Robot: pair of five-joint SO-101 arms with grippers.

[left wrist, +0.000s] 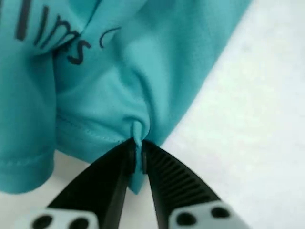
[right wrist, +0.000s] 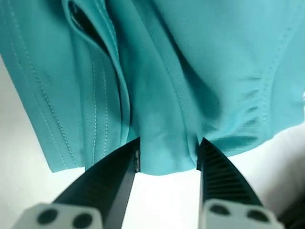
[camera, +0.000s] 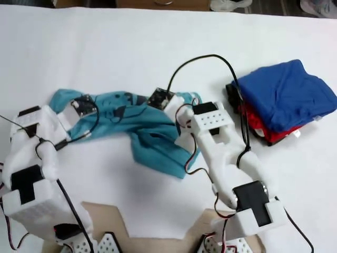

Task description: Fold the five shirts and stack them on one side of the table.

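Note:
A teal shirt (camera: 152,142) lies crumpled across the middle of the white table (camera: 105,42), stretched between the two arms. My left gripper (camera: 79,108) is at the shirt's left end. In the left wrist view it (left wrist: 138,150) is shut on a pinch of the teal shirt's (left wrist: 143,71) hem. My right gripper (camera: 166,100) is at the shirt's upper right part. In the right wrist view it (right wrist: 167,152) stands open, its fingers astride the edge of the teal cloth (right wrist: 190,71).
A stack of folded shirts sits at the right side of the table, a blue one (camera: 287,95) on top, red (camera: 258,124) beneath and a dark edge (camera: 231,92) at its left. Brown cardboard (camera: 105,216) lies near the arm bases.

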